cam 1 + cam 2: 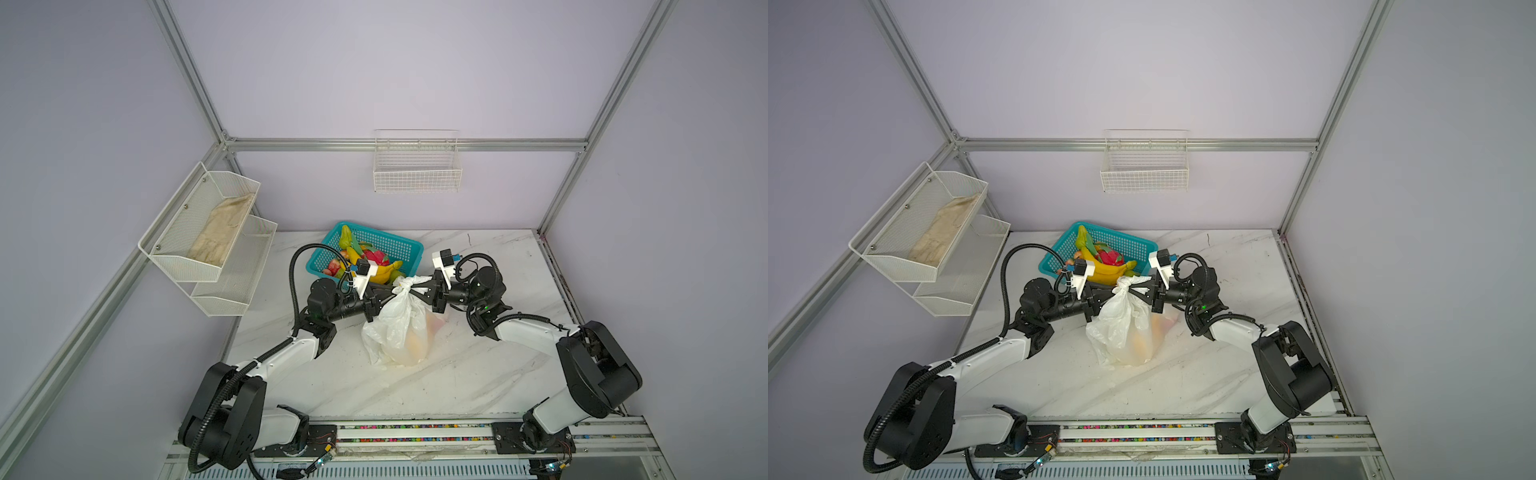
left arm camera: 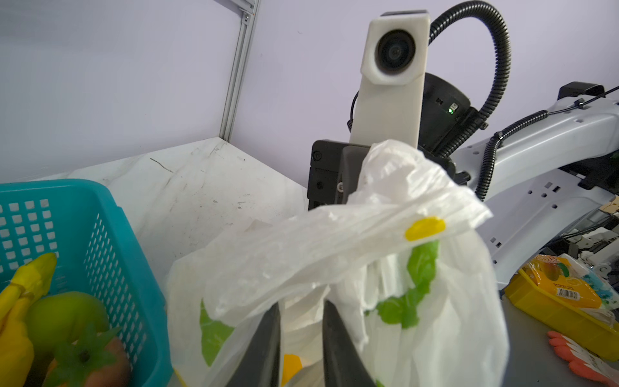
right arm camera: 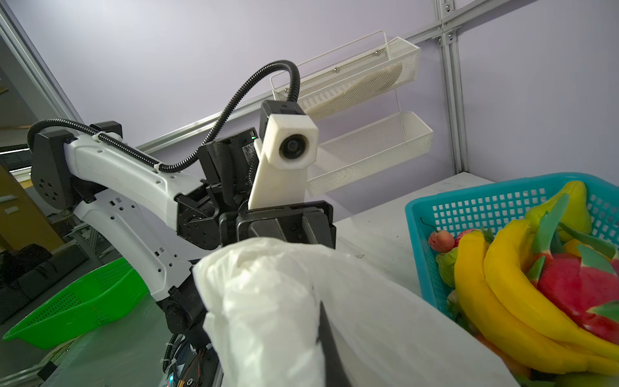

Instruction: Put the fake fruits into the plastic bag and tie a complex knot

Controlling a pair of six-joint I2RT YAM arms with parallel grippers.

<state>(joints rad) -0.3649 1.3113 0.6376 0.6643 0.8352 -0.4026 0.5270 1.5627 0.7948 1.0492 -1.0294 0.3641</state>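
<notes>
Thin film (slippery, floppy, light): the plastic bag (image 1: 399,328) stands on the table (image 1: 478,365). We judge the knot (image 1: 405,283) the firmest hold; left gripper (image 1: 392,293) is part open at its neck, right gripper (image 1: 417,287) clamps a tail.

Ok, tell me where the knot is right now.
In both top views the knot sits at the top of the plastic bag, between the left pincer and right pincer, just in front of the teal basket.

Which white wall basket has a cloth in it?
The upper mesh tier on the left wall; the tier below it and the back-wall wire basket show none.
</notes>
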